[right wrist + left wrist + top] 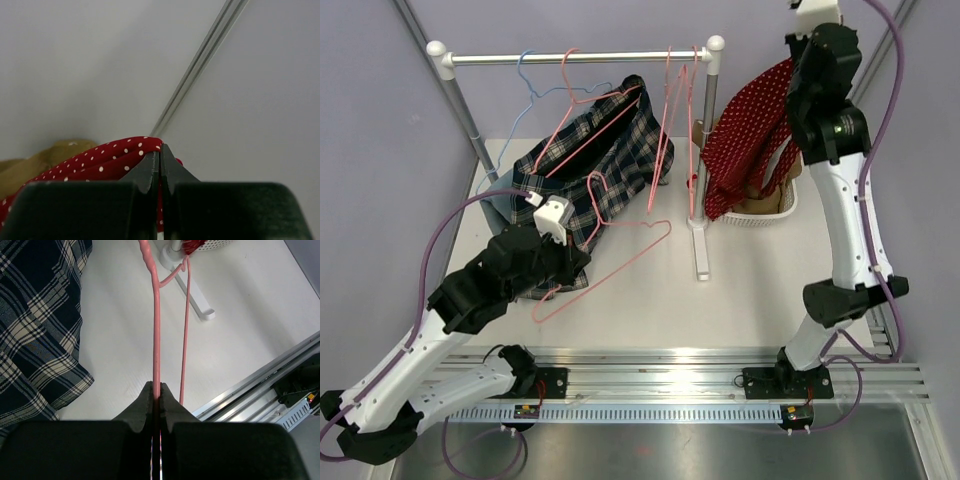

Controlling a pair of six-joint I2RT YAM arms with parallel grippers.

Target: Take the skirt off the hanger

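My left gripper (582, 262) (156, 390) is shut on the wire of a bare pink hanger (620, 268) (156, 330) that is held well above the white table. My right gripper (792, 66) (160, 150) is shut on a red white-dotted skirt (750, 130) (100, 160). It holds the skirt high, and the cloth hangs down over a white basket (775, 207). A dark plaid skirt (605, 150) (35, 330) hangs on another pink hanger (582, 100) on the rail and trails onto the table beside my left gripper.
A clothes rail (580, 58) spans the back on two posts, with a blue hanger (533, 95) and pink hangers (672, 130) on it. The rack's white foot (702, 250) (200, 302) juts forward at mid table. Tan cloth (45, 155) lies in the basket.
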